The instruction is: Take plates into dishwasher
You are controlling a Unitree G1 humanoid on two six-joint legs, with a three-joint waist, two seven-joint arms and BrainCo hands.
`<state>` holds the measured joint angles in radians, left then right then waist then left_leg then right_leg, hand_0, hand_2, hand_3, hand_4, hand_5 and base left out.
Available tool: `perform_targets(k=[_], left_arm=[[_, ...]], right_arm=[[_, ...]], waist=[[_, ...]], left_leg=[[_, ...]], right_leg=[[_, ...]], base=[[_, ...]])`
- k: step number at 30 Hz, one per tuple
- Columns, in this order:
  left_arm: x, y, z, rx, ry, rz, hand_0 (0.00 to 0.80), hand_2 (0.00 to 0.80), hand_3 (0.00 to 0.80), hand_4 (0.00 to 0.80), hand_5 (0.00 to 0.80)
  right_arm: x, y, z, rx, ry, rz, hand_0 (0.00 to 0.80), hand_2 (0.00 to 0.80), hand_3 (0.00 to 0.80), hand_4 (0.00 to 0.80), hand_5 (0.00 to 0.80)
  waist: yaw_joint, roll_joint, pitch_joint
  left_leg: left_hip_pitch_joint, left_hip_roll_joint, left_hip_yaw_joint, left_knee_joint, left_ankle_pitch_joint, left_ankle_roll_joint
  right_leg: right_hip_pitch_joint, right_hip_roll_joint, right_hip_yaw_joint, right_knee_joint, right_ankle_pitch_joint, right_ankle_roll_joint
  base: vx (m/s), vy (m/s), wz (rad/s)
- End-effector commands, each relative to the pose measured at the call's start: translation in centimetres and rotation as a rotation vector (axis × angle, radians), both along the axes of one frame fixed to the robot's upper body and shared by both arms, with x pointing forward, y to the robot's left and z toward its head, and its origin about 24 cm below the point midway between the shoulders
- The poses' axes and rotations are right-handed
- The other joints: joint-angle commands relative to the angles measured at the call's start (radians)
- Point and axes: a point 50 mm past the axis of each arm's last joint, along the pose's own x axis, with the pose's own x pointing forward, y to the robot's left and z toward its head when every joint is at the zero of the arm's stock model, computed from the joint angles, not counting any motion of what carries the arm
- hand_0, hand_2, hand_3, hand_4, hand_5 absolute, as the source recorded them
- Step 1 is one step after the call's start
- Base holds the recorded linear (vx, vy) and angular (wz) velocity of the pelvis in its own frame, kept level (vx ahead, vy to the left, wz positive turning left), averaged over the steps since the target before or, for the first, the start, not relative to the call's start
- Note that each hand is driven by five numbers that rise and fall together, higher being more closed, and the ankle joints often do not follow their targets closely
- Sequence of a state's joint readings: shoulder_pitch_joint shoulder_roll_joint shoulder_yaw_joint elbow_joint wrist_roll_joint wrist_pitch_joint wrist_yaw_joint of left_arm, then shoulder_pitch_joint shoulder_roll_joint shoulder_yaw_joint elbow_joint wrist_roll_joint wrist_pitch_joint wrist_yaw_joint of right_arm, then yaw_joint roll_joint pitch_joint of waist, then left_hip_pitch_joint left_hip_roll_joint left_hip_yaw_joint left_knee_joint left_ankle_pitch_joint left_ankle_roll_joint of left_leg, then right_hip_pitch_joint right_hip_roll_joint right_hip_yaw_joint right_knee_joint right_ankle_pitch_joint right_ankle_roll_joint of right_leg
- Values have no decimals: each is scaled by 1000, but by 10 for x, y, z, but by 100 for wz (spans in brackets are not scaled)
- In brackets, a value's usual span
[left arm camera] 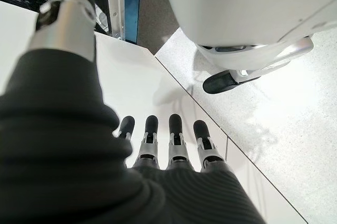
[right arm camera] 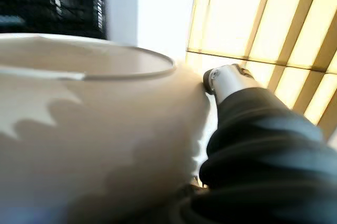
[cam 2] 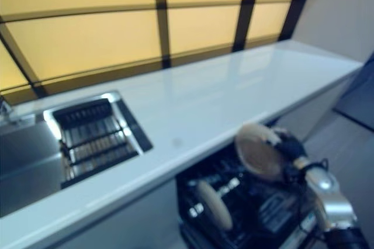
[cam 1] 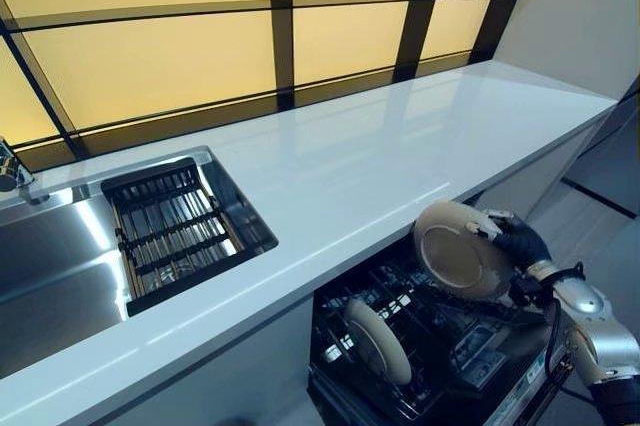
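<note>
My right hand [cam 1: 518, 243] is shut on a cream plate [cam 1: 462, 250] and holds it on edge above the open dishwasher rack [cam 1: 440, 336], just below the counter's front edge. The plate fills the right wrist view [right arm camera: 95, 129], with my thumb [right arm camera: 226, 79] on its rim. A second cream plate [cam 1: 380, 341] stands upright in the rack's left part. My left hand [left arm camera: 168, 145] shows only in the left wrist view, fingers straight, holding nothing, low beside a white panel and the floor.
A long white countertop [cam 1: 380, 161] runs above the dishwasher. A steel sink [cam 1: 60, 266] with a black drying rack [cam 1: 175, 231] sits at its left. Yellow backlit panels with dark frames [cam 1: 285, 26] line the wall behind.
</note>
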<state>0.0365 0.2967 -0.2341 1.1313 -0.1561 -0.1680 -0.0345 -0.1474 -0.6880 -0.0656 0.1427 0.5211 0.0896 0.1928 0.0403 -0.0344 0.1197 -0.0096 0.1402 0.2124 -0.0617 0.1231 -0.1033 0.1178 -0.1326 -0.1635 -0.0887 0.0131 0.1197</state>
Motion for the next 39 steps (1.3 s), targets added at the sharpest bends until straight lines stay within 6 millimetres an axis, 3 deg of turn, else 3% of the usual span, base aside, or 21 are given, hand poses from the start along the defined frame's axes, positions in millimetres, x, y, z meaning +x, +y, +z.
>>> perform_targets(k=[1, 10, 14, 26, 31, 39], left_arm=[[13, 8, 5, 53, -45, -25, 0, 0, 0, 0, 0], [14, 11, 6, 60, -45, -14, 0, 0, 0, 0, 0], [13, 10, 6, 60, -43, -13, 0, 0, 0, 0, 0], [15, 9, 7, 53, -50, -14, 0, 0, 0, 0, 0], [16, 8, 7, 49, -51, -12, 0, 0, 0, 0, 0], [17, 0, 5, 40, -49, -41, 0, 0, 0, 0, 0]], right_arm=[[-1, -4, 9, 4, -74, -15, 800, 800, 800, 800, 800], [-8, -13, -14, 0, 17, -78, 800, 800, 800, 800, 800], [-9, -16, -20, -105, 32, -107, 800, 800, 800, 800, 800], [-8, -16, -5, -513, -41, -142, 800, 800, 800, 800, 800], [-9, -7, -6, -513, -59, -132, 800, 800, 800, 800, 800], [-11, 12, -29, -377, -15, -148, 800, 800, 800, 800, 800]], waist=[[-3, -25, -20], [-1, -33, -19], [1, -35, -19], [12, -29, -11], [10, -26, -7], [9, -20, -7]], left_leg=[[-91, 36, -88, 3, 35, -23], [-87, 34, -86, -1, 35, -20], [-89, 35, -85, -3, 37, -20], [-93, 31, -93, -3, 37, -15], [-90, 30, -94, -3, 35, -14], [-84, 30, -97, -3, 32, -11]], right_leg=[[68, 5, -1, 55, -57, -21], [71, 5, -4, 56, -55, -18], [69, 7, -4, 56, -54, -18], [65, 3, -9, 66, -58, -15], [63, 2, -6, 71, -60, -13], [61, -1, -6, 74, -60, -13]], base=[[0, 0, 0], [0, 0, 0], [0, 0, 0], [0, 0, 0], [0, 0, 0], [0, 0, 0]])
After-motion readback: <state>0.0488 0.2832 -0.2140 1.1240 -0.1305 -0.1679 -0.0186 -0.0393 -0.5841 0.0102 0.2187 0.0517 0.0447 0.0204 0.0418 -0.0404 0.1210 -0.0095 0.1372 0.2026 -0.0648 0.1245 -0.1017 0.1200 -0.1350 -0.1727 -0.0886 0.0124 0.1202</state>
